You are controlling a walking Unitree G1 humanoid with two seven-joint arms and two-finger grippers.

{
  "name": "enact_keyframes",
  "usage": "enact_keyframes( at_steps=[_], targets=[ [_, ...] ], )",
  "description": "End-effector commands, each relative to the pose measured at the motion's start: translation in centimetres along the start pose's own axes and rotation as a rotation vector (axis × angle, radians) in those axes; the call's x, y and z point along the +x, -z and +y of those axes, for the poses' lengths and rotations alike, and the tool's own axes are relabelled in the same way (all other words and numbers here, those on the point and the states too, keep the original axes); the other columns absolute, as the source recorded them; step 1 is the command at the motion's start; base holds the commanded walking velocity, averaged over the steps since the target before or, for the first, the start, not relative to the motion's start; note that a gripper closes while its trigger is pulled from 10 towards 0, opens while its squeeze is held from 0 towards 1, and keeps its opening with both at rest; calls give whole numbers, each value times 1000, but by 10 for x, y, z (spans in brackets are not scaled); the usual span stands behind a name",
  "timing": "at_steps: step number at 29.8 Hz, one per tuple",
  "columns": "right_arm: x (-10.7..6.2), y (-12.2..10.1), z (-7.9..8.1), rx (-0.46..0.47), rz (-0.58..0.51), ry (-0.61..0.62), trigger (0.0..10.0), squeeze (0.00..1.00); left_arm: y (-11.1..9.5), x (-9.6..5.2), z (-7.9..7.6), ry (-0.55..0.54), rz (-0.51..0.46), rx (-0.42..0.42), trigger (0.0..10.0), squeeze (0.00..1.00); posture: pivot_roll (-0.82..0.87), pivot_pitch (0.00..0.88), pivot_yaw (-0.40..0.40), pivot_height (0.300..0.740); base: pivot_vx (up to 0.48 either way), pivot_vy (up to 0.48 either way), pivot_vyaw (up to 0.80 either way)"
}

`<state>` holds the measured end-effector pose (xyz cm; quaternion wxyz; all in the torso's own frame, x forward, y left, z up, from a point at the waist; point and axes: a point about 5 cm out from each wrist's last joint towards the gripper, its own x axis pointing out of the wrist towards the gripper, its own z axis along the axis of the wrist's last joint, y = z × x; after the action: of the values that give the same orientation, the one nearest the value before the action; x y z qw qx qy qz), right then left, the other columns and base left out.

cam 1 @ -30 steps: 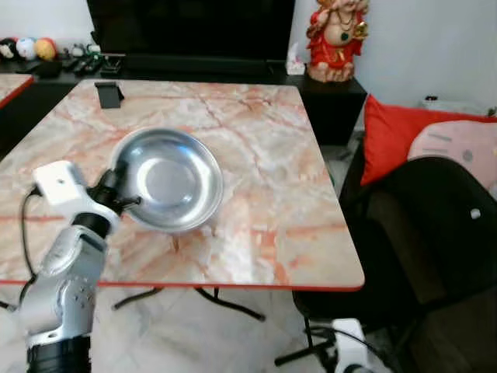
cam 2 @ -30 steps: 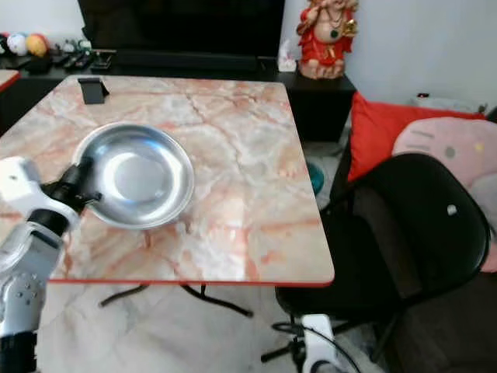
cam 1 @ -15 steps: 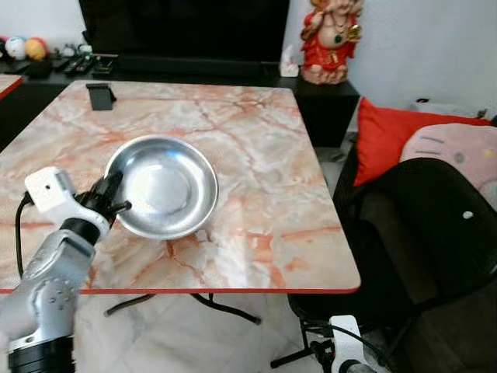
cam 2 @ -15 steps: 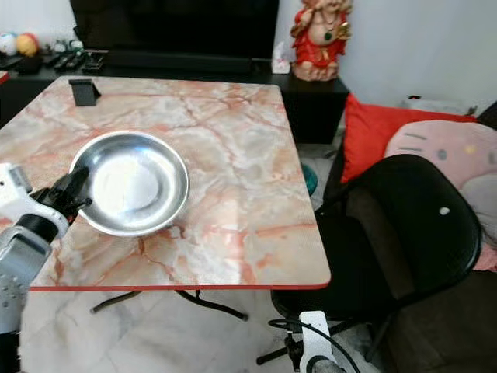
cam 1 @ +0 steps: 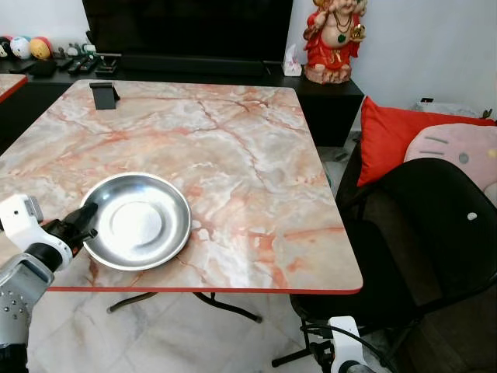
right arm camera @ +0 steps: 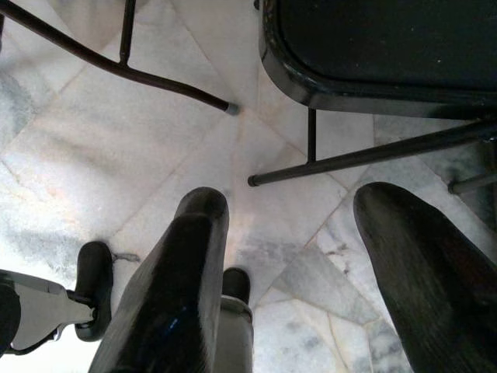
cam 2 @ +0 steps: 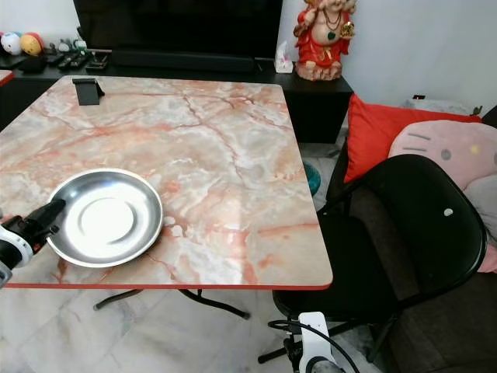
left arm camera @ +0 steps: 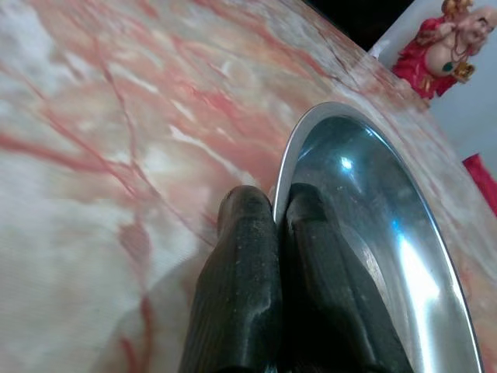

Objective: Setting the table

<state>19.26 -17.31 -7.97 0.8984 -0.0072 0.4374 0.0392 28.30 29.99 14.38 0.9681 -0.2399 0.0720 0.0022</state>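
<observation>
The left gripper (cam 1: pixel 87 220) is clamped on the near-left rim of the bowl (cam 1: pixel 137 221) — in the left wrist view its two fingers (left arm camera: pixel 252 256) are pressed together with the thin steel rim (left arm camera: pixel 281 183) between them, one finger on the outside, the other inside the bowl. The bowl lies on the table (cam 1: pixel 233 140) close to the front edge, toward the robot's left corner, and looks flat on the marble, its far side pointing toward the table's middle. The gripper reaches it from the robot's left, low over the tabletop.

A second ago the bowl was further in from the front edge and tilted, its near rim raised in the gripper; half a second ago it was lower but not yet down. Now it sits nearer the front edge, and the left arm has drawn back and down with it, so less of the silver arm shows. The camera has shifted too, so part of that change is the view's own.

The right gripper (right arm camera: pixel 299 233) hangs idle beside the robot with its fingers spread wide apart and nothing between them, pointing down at the tiled floor (right arm camera: pixel 155 148) by the chair (cam 1: pixel 435 233) legs.

At the far left of the table stands a small black stand (cam 1: pixel 103 94). Beyond the table's far-right corner is a red statue (cam 1: pixel 335 39) on a dark cabinet, and a red cushion (cam 1: pixel 388 132) lies behind the chair.
</observation>
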Motion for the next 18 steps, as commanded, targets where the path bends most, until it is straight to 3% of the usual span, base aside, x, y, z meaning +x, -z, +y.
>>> enact_keyframes(
  at_steps=[1, 6, 18],
  targets=[
    [0, -1, -2, -9, 3, 4, 10000, 0, 2, 8, -4, 15, -28, -46, 10000, 0, -6, 0, -69, 719, 0, 0, 0],
    [0, -1, -2, -8, 2, 3, 10000, 0, 9, 21, -6, 23, -42, -125, 10000, 0, -18, 0, -62, 719, 0, 0, 0],
    [0, 0, 0, -3, 3, 3, 10000, 0, 6, 37, -5, -10, -15, -89, 10000, 0, -23, 0, -51, 719, 0, 0, 0]
  ],
)
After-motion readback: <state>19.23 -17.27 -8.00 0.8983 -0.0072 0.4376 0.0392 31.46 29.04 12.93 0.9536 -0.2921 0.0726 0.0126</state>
